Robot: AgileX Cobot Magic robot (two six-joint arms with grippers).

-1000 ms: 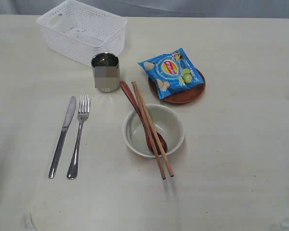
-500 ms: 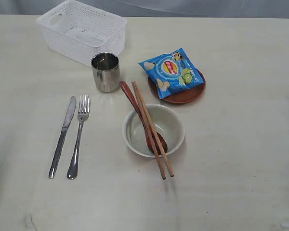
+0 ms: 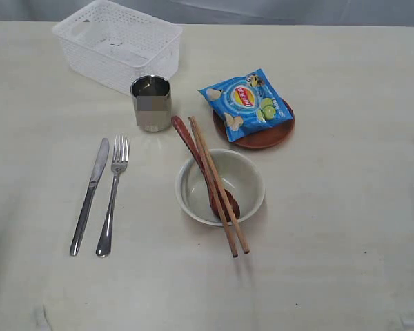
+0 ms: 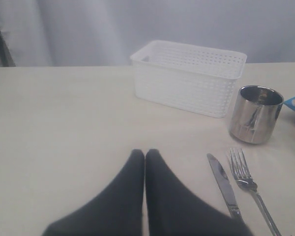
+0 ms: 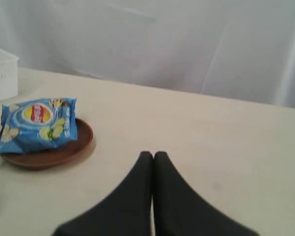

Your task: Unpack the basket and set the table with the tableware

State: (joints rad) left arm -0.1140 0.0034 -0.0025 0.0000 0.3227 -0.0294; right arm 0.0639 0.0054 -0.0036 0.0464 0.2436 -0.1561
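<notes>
The white basket (image 3: 117,41) stands empty at the table's (image 3: 345,207) far left. A steel cup (image 3: 151,103) is upright in front of it. Knife (image 3: 90,196) and fork (image 3: 112,195) lie side by side at the left. The cream bowl (image 3: 245,181) holds the wooden spoon (image 3: 183,132), and the chopsticks (image 3: 236,238) lie across it. The reddish-brown plate (image 3: 262,138) sits behind it. My left gripper (image 4: 145,153) is shut and empty above bare table, well away from the knife (image 4: 223,184), fork (image 4: 246,179) and cup (image 4: 255,114). My right gripper (image 5: 153,155) is shut and empty, far from the plate (image 5: 44,155).
A blue crisp bag (image 3: 247,103) lies on the plate, covering most of it; it also shows in the right wrist view (image 5: 37,123). A pale curtain hangs behind the table. Neither arm shows in the exterior view apart from a dark sliver at its right edge.
Nothing on the table has moved. A small dark sliver now shows at the right edge of the exterior view.
</notes>
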